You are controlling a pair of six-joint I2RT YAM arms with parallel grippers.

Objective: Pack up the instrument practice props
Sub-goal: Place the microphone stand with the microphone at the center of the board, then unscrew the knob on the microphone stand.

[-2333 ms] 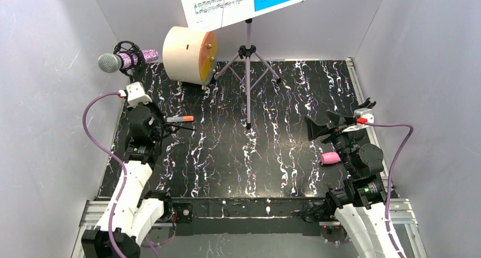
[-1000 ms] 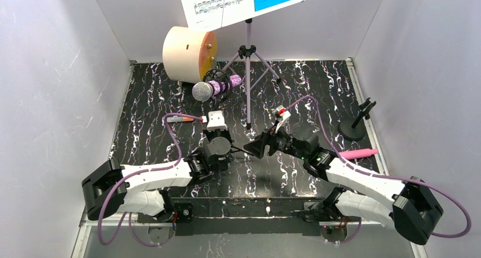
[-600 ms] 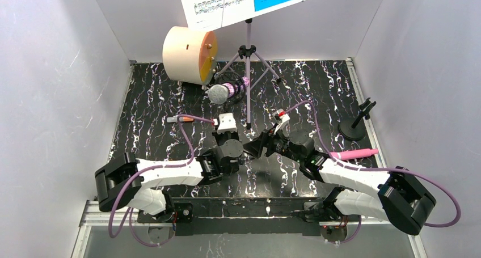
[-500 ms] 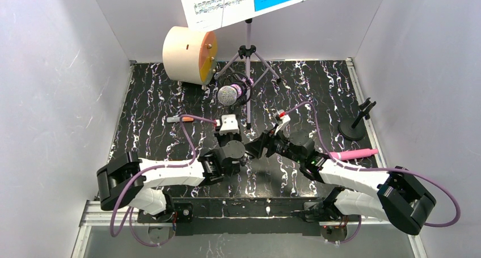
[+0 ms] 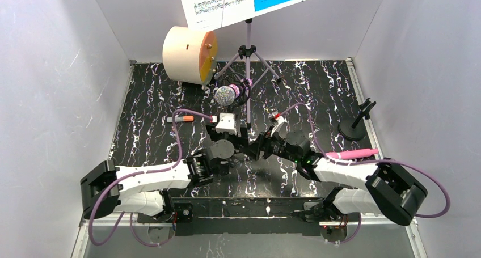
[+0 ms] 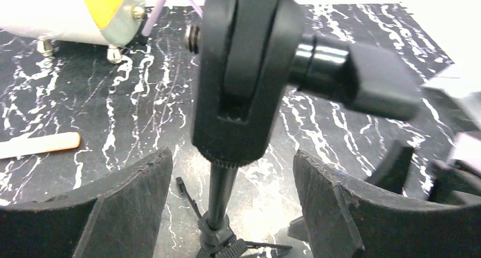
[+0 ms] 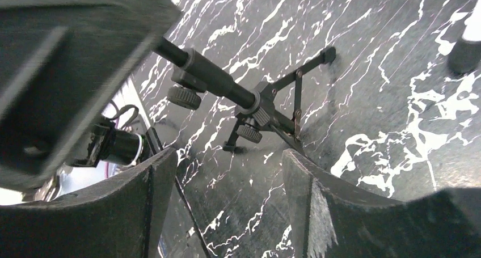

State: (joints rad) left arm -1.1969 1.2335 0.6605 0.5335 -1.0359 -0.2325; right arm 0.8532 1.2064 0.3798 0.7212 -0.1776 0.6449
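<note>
The glittery purple microphone point(image 5: 227, 93) with its silver head sits in the clip of a thin black tripod at the middle of the mat. In the left wrist view the tripod stem point(image 6: 218, 195) rises between the jaws of my left gripper point(image 6: 230, 173), which is open with a gap on each side. My right gripper point(image 5: 258, 146) is close on the tripod's right, open, with nothing between its fingers point(image 7: 153, 201); the tripod legs point(image 7: 266, 113) lie beyond them. The pink bottle point(image 5: 351, 154) lies just behind the right forearm. The lilac music rack point(image 5: 248, 59) holds the sheet-music pages point(image 5: 244, 0) at the back.
A cream drum point(image 5: 190, 54) with an orange face stands at the back left. An orange marker point(image 5: 182, 119) lies left of my left gripper point(image 5: 230, 134). A second black mic stand point(image 5: 354, 125) is at the mat's right edge. Grey walls close in both sides.
My left gripper carried the purple microphone on its tripod from the left to the middle, then opened and let go of the stem. The right gripper moved far left and down.
</note>
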